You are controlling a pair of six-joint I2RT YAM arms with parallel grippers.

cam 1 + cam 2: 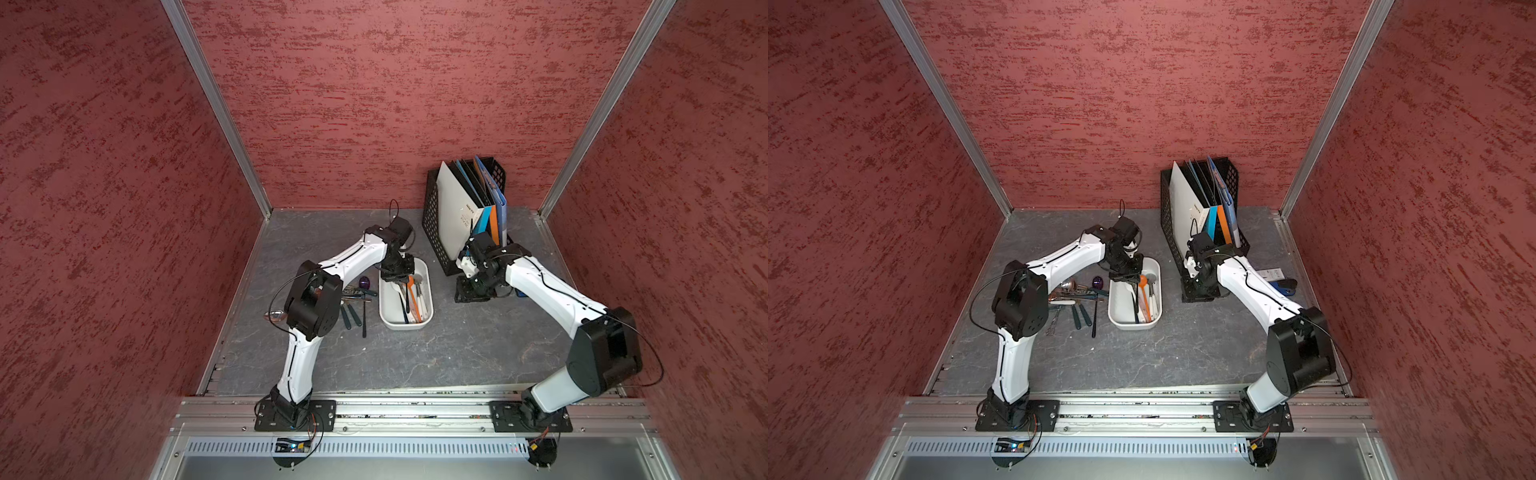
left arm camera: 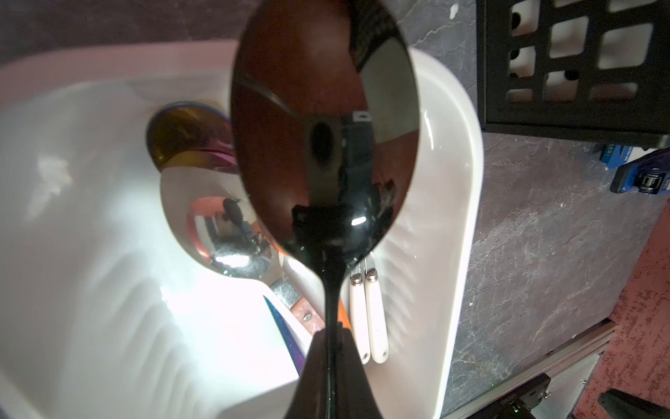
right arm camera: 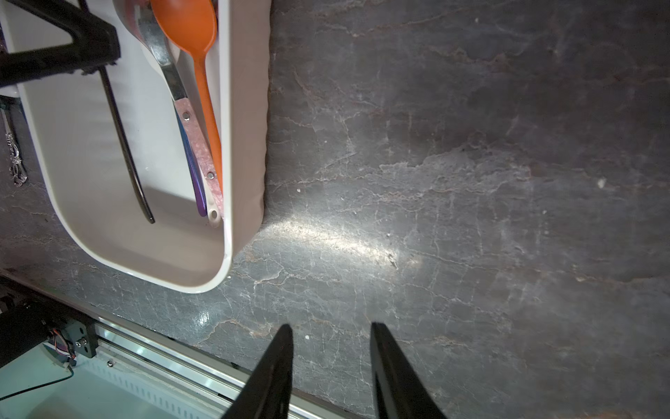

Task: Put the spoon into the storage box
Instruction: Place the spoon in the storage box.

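Left wrist view shows the left gripper (image 2: 331,362) clamped on the spoon (image 2: 322,127) over the box (image 2: 457,174) beneath; only release seems left.

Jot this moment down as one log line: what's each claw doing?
left gripper: shut on black spoon | position: over storage box, not released | right gripper: open, empty, above table

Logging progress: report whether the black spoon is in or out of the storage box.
In, but held: the black spoon sits within the storage box walls, left gripper shut on its neck. Touching the floor: cannot tell.
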